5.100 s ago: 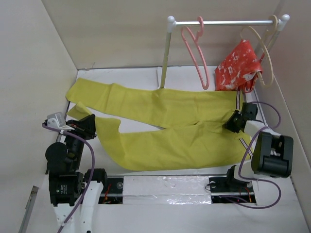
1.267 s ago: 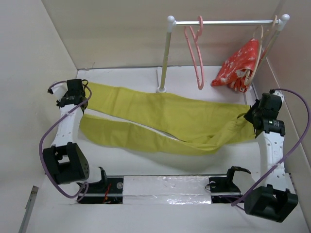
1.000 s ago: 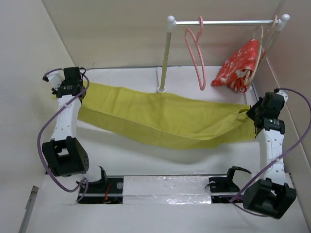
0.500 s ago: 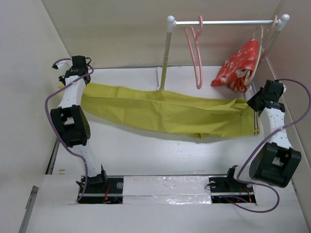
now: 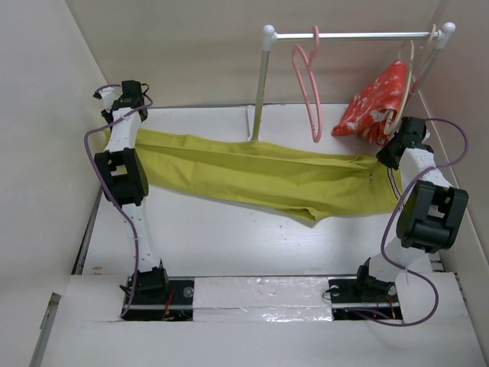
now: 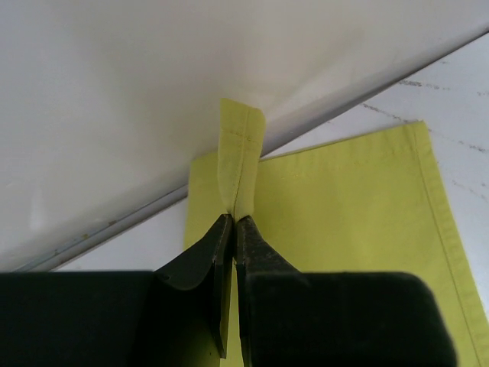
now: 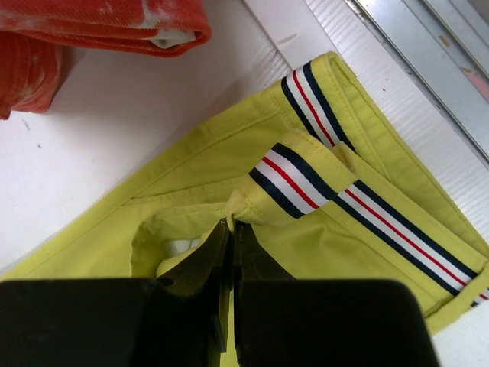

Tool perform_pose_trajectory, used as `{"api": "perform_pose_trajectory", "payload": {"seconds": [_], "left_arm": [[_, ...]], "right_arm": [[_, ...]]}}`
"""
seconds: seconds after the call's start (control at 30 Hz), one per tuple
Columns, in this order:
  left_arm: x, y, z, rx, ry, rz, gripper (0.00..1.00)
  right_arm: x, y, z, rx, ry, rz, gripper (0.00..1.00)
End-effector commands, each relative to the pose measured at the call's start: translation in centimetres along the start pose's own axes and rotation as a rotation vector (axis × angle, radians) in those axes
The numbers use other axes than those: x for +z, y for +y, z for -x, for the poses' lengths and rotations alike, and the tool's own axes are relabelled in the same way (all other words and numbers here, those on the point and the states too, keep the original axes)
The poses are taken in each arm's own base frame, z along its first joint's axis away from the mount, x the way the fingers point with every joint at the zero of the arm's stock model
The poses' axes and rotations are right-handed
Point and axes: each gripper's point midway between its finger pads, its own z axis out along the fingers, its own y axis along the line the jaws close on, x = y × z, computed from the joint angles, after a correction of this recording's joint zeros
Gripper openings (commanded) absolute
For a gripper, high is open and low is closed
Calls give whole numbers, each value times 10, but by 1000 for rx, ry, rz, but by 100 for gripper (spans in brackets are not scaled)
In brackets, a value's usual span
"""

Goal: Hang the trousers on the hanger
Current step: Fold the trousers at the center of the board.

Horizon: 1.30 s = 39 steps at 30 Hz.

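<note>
White smooth table (image 5: 229,245). Mustard cloth trousers (image 5: 260,172) stretched 9-to-3: hem clamped tight in left gripper (image 6: 233,219), striped waistband in right gripper (image 7: 230,224); stripes clear only at wrist. Thin pink hanger (image 5: 316,128) at 1 o'clock.

This looks like a robot test cell in a lab; plain beige panel walls (image 5: 191,53) box in a bare white table (image 5: 229,245); a left arm (image 5: 122,176) and a right arm (image 5: 432,214) are mounted on a taped base strip (image 5: 260,294) at its near edge, trailing purple cables (image 5: 87,149); a small clothes rail (image 5: 351,35) with a pink hanger (image 5: 312,84) stands at the back.
</note>
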Motion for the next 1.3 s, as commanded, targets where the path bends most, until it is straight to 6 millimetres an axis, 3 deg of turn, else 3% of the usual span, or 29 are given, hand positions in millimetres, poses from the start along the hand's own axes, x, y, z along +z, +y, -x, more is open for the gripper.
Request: {"api": "perform_pose_trajectory", "payload": {"seconds": [0.0,0.03,0.2,0.33,0.37,0.4,0.43,0.47,0.5,0.53,0.57,0.6,0.63,0.67,0.7,0.73,0.77,0.8,0.83,0.87,0.9,0.93,0.97,1.0,1.03,1.07,1.17,1.23,1.27], "left_arm": [[0,6,47,-71,-109,44,0],[1,-6,48,-78,-123,21,0],[0,-24,59,-49,-188,0,0],[2,-36,48,-38,-164,-34,21],[2,-36,47,-40,-163,-33,38],[3,-35,43,-30,-155,-35,47],[2,-35,42,-33,-153,-38,54],[-3,-31,47,-45,-159,-45,66],[-3,-29,42,-31,-151,-45,70],[-12,-24,51,-57,-161,-57,71],[-16,-22,53,-66,-163,-66,71],[-16,-17,45,-52,-150,-62,71],[-18,-14,43,-56,-145,-65,71],[-35,-11,53,-92,-160,-102,71],[-31,-4,32,-64,-128,-91,71],[-32,-1,26,-75,-122,-101,71],[-49,2,30,-98,-129,-155,69],[-41,11,-3,-54,-82,-139,69],[-42,16,-12,-58,-72,-147,69],[-52,23,-13,-70,-64,-175,69],[-48,32,-43,-54,-17,-161,68],[-57,35,-46,-74,-2,-203,68],[-58,39,-57,-72,20,-212,67],[-55,46,-82,-46,63,-212,67],[-57,47,-91,-39,79,-231,67],[-60,42,-98,-41,100,-278,68],[-54,45,-126,25,178,-256,70],[-50,43,-122,24,199,-242,70],[-47,42,-129,44,221,-230,70]], "right_arm": [[-1,10,53,43,-174,7,0],[1,10,52,45,-170,11,0],[11,8,50,80,-154,31,0],[14,16,43,93,-123,93,13],[13,14,45,129,-116,115,28],[7,21,43,147,-94,211,41],[2,28,41,150,-89,256,45],[-2,29,43,173,-91,275,68],[-9,35,45,170,-96,317,75],[-19,38,46,169,-112,342,82],[-27,42,49,165,-123,366,95],[-34,45,49,162,-121,386,99],[-41,47,51,162,-130,400,99],[-57,49,54,161,-158,424,99],[-66,50,55,158,-176,437,99],[-75,50,54,155,-189,446,99],[-90,46,47,158,-212,458,99],[-100,49,42,148,-236,484,97],[-106,45,35,149,-250,490,95],[-116,40,14,151,-255,502,79],[-122,41,4,142,-264,531,67],[-128,41,-2,136,-285,561,54],[-132,39,-11,129,-289,582,32],[-138,37,-32,117,-280,615,0],[-130,32,-43,118,-256,601,0],[-142,33,-49,97,-272,636,0],[-141,23,-81,40,-238,641,0],[-133,11,-101,19,-201,605,14],[-128,5,-110,25,-176,579,27]]}}
